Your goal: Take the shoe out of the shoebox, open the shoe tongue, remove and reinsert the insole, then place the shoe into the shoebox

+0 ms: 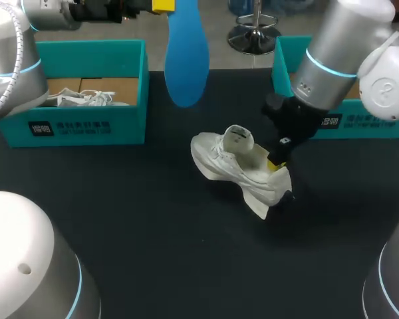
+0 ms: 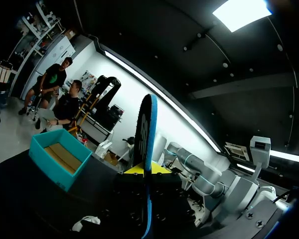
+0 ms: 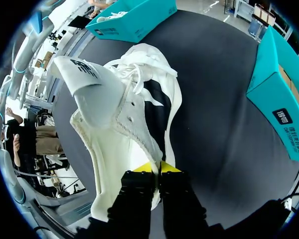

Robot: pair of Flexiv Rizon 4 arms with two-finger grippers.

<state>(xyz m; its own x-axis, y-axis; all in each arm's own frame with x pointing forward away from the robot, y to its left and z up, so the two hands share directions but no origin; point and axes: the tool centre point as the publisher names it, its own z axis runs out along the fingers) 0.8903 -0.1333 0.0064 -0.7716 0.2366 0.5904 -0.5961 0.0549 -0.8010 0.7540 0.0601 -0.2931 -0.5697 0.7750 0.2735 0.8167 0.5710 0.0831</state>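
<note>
Black tabletop (image 1: 153,252), contents.
Teal boxes (image 1: 86,126) (image 1: 282,63) 2, far left and right; white shoe (image 1: 236,166) 1, centre, pinched by right tool (image 3: 158,168); blue insole (image 1: 186,53) 1, gripped by left tool (image 2: 148,169).

- You have the white shoe (image 1: 236,166) at frame centre, tongue lifted open.
- The blue insole (image 1: 187,50) hangs upright, upper middle.
- The teal shoebox (image 1: 86,126) sits open, upper left.

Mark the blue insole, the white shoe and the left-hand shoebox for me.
blue insole (image 1: 187,60), head view: middle of its flat face.
white shoe (image 1: 216,159), head view: side of the upper.
left shoebox (image 1: 86,119), head view: its front wall.
</note>
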